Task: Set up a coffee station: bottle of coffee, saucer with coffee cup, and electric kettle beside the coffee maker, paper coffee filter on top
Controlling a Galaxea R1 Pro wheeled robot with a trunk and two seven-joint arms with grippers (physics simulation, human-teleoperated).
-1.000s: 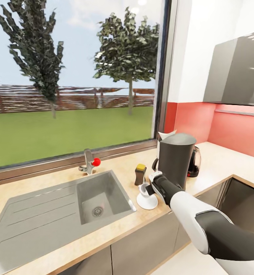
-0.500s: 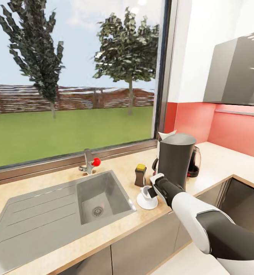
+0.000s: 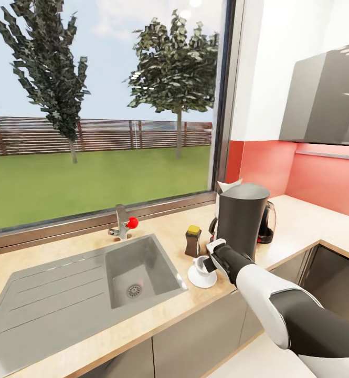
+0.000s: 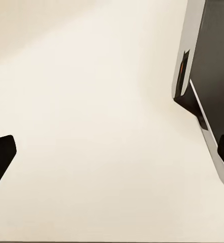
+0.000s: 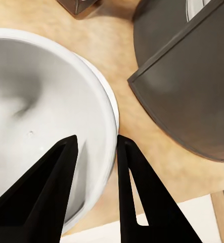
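On the kitchen countertop (image 3: pixel 300 226) stands the tall dark coffee maker (image 3: pixel 241 220). The paper coffee filter (image 3: pixel 228 186) pokes up at its top rear edge. Behind it to the right is the electric kettle (image 3: pixel 267 223). To its left stands the bottle of coffee (image 3: pixel 193 240), also seen from the right wrist (image 5: pixel 76 4). In front lies the saucer (image 3: pixel 202 279) with the coffee cup (image 3: pixel 199 263) on it. My right gripper (image 3: pixel 208 261) is shut on the coffee cup's (image 5: pixel 41 106) rim, one finger inside and one outside. My left gripper (image 4: pixel 112 152) is open over a plain beige surface.
A grey sink (image 3: pixel 137 273) with a drainboard and a tap (image 3: pixel 123 223) with a red knob lies left of the saucer. A large window runs behind the counter. Dark wall cabinets (image 3: pixel 326 100) hang at the right above a red backsplash. A dark panel (image 4: pixel 213 66) stands near my left gripper.
A second ago the cup hung a little above the saucer in my right gripper; it has come down onto the saucer. Nothing has moved in the last half second.
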